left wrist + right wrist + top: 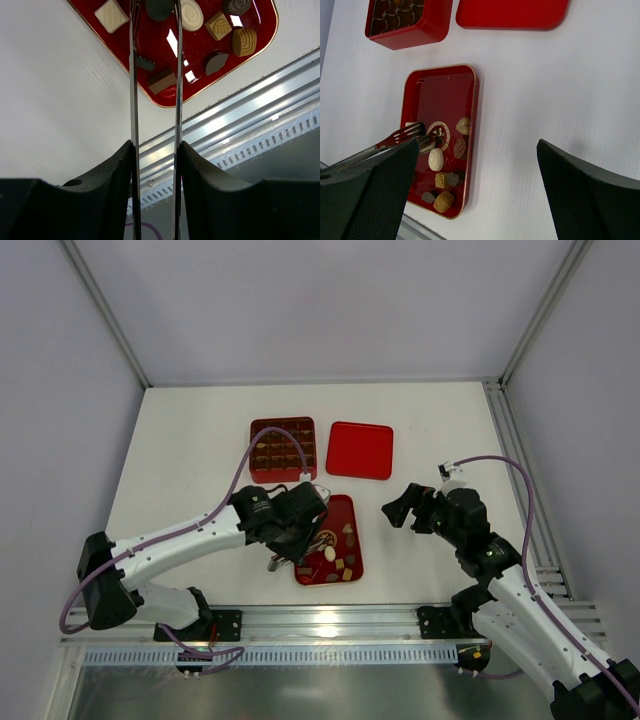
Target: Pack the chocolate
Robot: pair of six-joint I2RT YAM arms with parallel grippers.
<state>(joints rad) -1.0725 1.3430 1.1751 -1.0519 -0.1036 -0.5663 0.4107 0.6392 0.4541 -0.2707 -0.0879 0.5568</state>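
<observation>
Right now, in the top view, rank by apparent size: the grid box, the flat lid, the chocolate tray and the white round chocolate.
1. The chocolate tray, longest, though partly hidden by the arm.
2. The grid box and the flat lid: too alike to rank.
3. The white round chocolate.

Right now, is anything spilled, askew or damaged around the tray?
Nothing stands out. The chocolates all lie on the red tray, none on the table; the grid box sits upright, its lid flat beside it.
</observation>
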